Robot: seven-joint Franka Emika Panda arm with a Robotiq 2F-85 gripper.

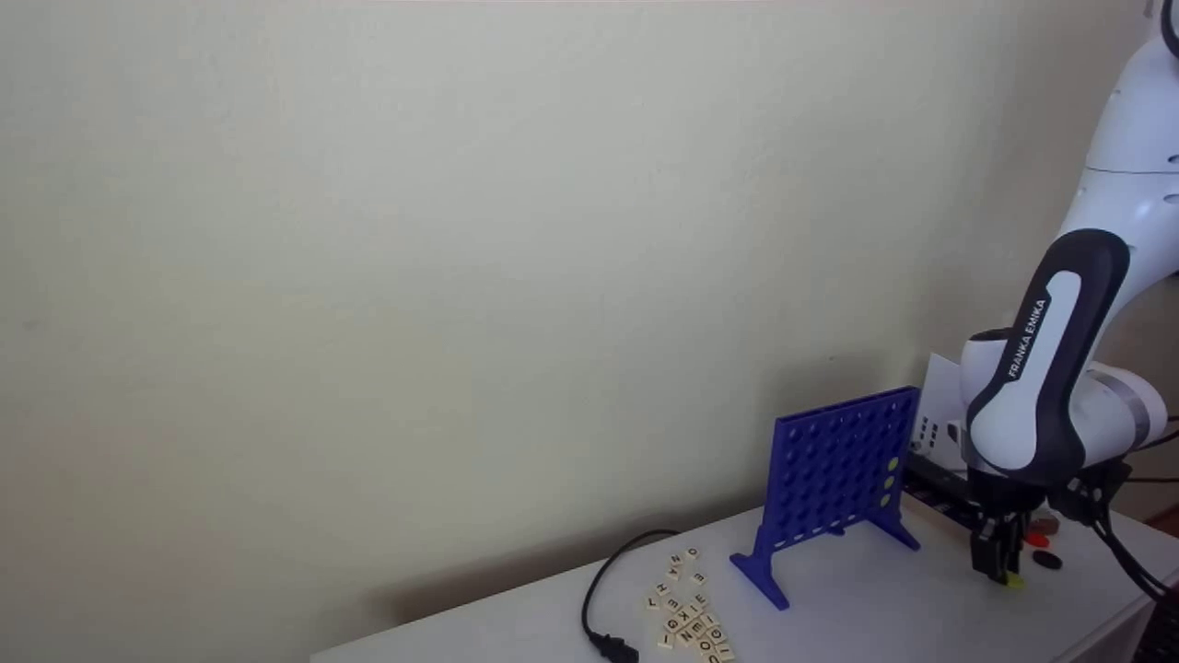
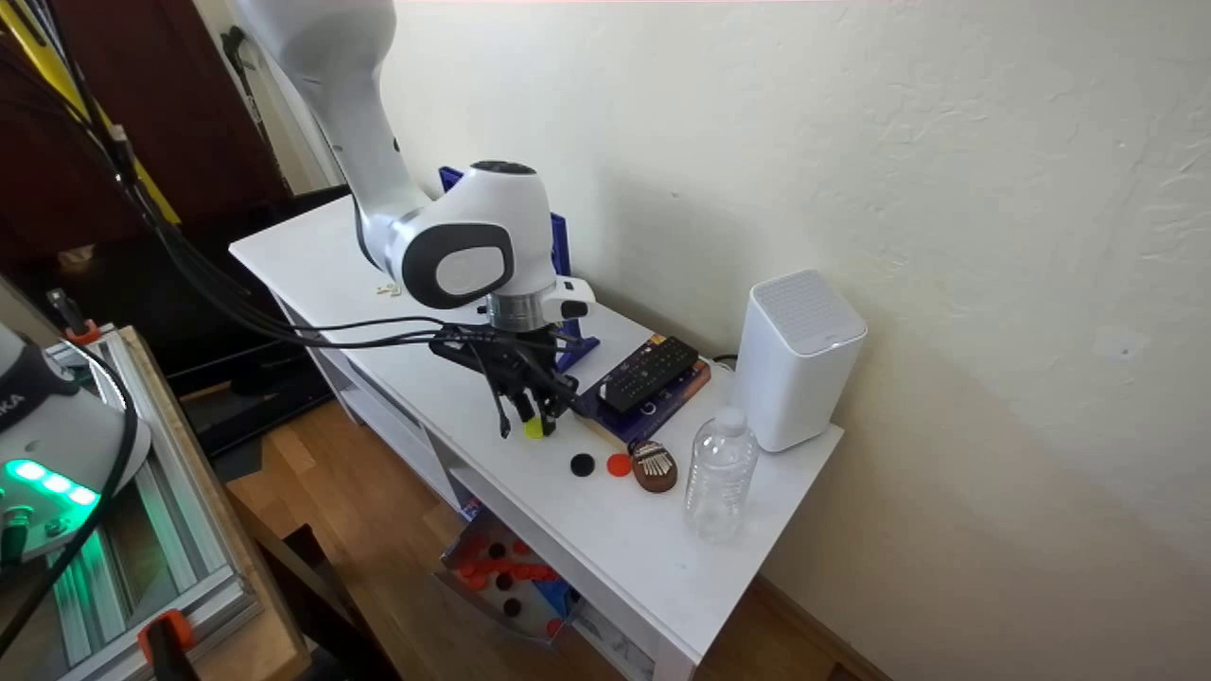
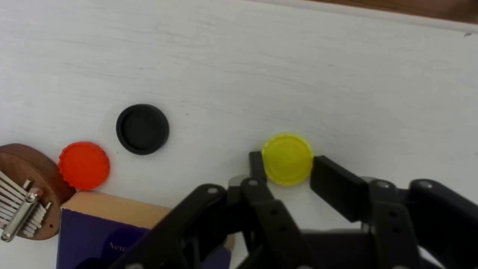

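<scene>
the claw [image 3: 286,163] grasps a yellow disc [image 3: 287,160]; a black disc [image 3: 142,129] and a red disc [image 3: 84,166] lie nearby on the worktop [image 3: 231,71].

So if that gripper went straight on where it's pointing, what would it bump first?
Probably the white tabletop: the gripper points down at it, the yellow disc between its fingers. Any gap is hard to judge.

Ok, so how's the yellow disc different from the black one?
The yellow disc is between the fingers of the gripper; the black disc lies apart from it. The black disc shows a sunken middle; the yellow disc looks flatter. Both look round and similar in size.
</scene>
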